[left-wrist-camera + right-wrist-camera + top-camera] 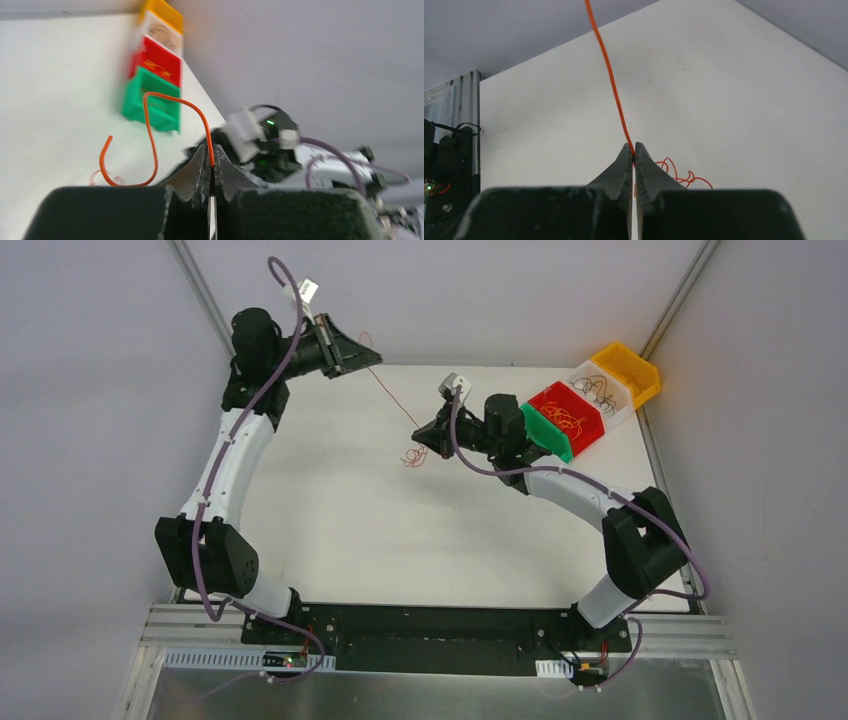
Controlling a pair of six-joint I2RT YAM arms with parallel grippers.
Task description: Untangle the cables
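**Strand drawn taut, knot not yet cleared**

Sorting looked partly done. The left hand was pinched shut on one end of an orange strand, raised over the far left corner of the tabletop. Its wrist view showed the free end curling past the closed fingertips.

The right hand was clamped shut on the same strand near mid-tabletop, so the wire ran straight between the two. Just below the right hand lay a small reddish knot of the cables. Whether the strand ran down into it was too fine to tell.

Along the far right edge stood a green bin, a red bin, a white bin and a yellow bin. The red and white ones held loose wires, apparently separated already.

By my reading, three things were left to do: freeing this strand, binning it, and working through the knot.
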